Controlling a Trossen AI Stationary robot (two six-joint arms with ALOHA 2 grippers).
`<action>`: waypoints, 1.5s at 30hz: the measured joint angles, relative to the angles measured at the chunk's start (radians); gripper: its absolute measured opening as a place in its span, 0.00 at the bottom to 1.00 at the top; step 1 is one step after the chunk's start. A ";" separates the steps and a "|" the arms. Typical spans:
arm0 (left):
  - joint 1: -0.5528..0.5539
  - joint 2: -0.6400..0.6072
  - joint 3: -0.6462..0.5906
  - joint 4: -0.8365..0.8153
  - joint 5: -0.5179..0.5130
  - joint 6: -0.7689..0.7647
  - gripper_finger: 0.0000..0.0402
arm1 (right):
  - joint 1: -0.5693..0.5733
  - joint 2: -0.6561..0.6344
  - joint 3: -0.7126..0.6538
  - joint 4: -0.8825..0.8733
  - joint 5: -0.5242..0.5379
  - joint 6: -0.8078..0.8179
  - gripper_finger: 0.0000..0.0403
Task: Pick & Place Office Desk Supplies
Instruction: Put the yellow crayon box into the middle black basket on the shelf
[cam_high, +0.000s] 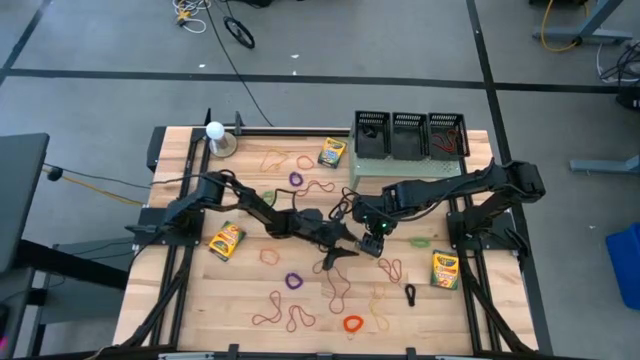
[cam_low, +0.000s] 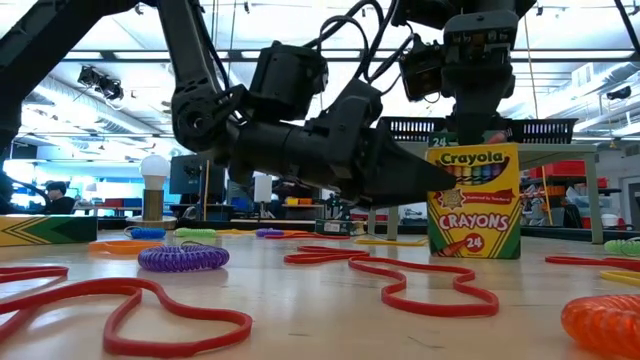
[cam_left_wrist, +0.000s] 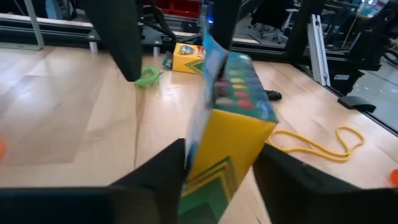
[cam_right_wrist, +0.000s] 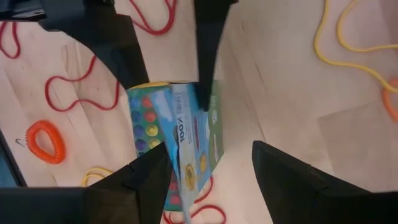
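Note:
One yellow-and-green crayon box (cam_low: 473, 200) stands upright on its bottom end on the table, between my two grippers. My left gripper (cam_left_wrist: 217, 180) comes in level from the table's left, open, with a finger on either side of the box's upper part. My right gripper (cam_right_wrist: 208, 180) hangs open above the box (cam_right_wrist: 177, 137), pointing down. More crayon boxes (cam_high: 331, 152) (cam_high: 227, 240) (cam_high: 445, 270) lie flat. Red and tan rubber bands (cam_high: 290, 318) and purple rings (cam_high: 293, 281) are scattered about. My left gripper has the box's upper side edge between its open fingers, coming level from the table's left. One finger (cam_left_wrist: 165, 171) lies close against the box; I cannot tell whether it touches. My right gripper has one finger (cam_right_wrist: 149, 171) beside the box's top (cam_right_wrist: 180, 155); I cannot tell whether it touches.
Three black trays (cam_high: 410, 135) stand at the far edge on a pale green stand (cam_high: 400, 172). A white ball on a base (cam_high: 215, 132) sits far left. An orange ring (cam_high: 352, 323), a green ring (cam_high: 420, 241) and a black clip (cam_high: 410, 293) lie near.

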 joint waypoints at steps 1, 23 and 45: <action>-0.001 0.000 0.000 -0.001 0.000 0.000 0.40 | 0.000 0.000 0.000 0.001 0.007 -0.002 0.57; 0.000 0.000 0.000 -0.005 0.025 0.002 0.29 | 0.128 -0.006 0.083 -0.057 0.147 -0.028 0.74; 0.000 0.000 0.000 0.000 0.018 -0.006 0.30 | 0.185 0.048 0.016 0.062 0.162 0.009 0.37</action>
